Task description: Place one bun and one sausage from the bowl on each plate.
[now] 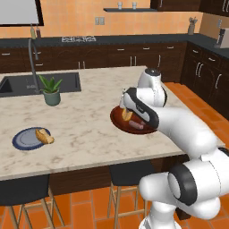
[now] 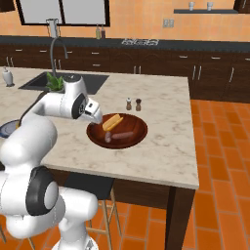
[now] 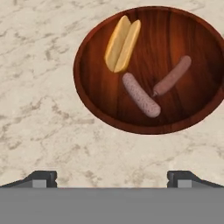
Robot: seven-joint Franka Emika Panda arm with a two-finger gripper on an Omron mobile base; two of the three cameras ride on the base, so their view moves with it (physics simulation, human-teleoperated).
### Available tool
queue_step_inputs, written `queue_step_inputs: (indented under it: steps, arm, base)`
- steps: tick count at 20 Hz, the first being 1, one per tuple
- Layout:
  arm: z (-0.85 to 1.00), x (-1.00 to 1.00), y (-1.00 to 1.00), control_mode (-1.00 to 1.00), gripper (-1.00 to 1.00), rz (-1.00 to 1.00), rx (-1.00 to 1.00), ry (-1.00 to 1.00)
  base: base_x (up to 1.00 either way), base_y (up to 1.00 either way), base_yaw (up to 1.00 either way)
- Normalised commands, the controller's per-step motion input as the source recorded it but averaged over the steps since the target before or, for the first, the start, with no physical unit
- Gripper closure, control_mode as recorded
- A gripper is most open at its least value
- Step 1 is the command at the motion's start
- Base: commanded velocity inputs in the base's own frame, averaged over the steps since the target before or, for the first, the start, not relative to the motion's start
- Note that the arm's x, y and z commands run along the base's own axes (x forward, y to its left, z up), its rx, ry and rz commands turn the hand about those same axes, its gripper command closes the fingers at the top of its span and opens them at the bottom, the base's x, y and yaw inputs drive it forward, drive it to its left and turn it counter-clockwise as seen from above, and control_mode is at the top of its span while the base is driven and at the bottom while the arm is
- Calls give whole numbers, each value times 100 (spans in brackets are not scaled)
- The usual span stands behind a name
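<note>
You are hovering the spread, empty pincer [image 3: 112,177] beside the bowl [image 3: 87,87] on the surface [image 3: 39,109], likely fetching a sausage [image 3: 141,94] next, needing a descent over it.

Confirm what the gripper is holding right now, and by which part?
Nothing. The gripper is open, its tips apart over bare counter, short of the bowl. The bun and both sausages lie in the bowl untouched.
</note>
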Motion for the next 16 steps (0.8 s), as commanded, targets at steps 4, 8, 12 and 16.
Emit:
queue_step_inputs:
  steps: [4, 8, 12, 16]
  arm:
    - [37, 12, 0, -100, -100, 1, 0, -12]
    - [33, 4, 0, -100, -100, 0, 0, -14]
    - [18, 0, -2, -100, -100, 0, 0, -18]
    - [11, 0, -15, -100, -100, 2, 0, -21]
  base:
    - [0, 0, 0]
    - [0, 0, 0]
    - [0, 0, 0]
    - [0, 0, 0]
